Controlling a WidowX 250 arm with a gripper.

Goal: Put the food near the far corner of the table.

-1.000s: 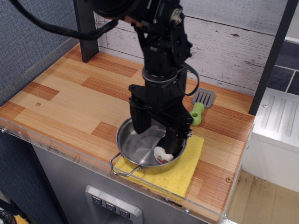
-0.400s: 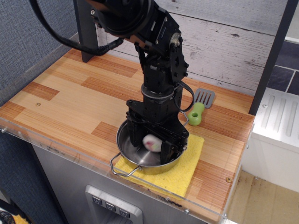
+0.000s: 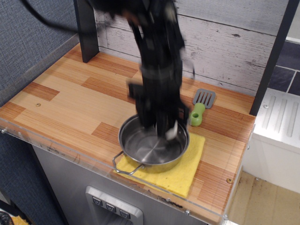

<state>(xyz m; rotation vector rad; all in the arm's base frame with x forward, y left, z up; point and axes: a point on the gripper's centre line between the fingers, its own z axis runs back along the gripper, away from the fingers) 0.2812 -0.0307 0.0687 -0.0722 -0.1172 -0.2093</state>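
Blur smears the black robot arm's jaws above the round steel pan (image 3: 152,147) on its yellow cloth (image 3: 187,171). A small pale sushi roll (image 3: 171,132) shows at their lower tip over the pan's far rim; grip cannot be told. Wood-plank worktop (image 3: 70,101) lies beneath.

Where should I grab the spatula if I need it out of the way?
Take the spatula by its green handle, coming straight down from above with the jaws across its width. It lies flat on the table, so the thin grey blade offers no edge, while the handle is thicker and rounded.
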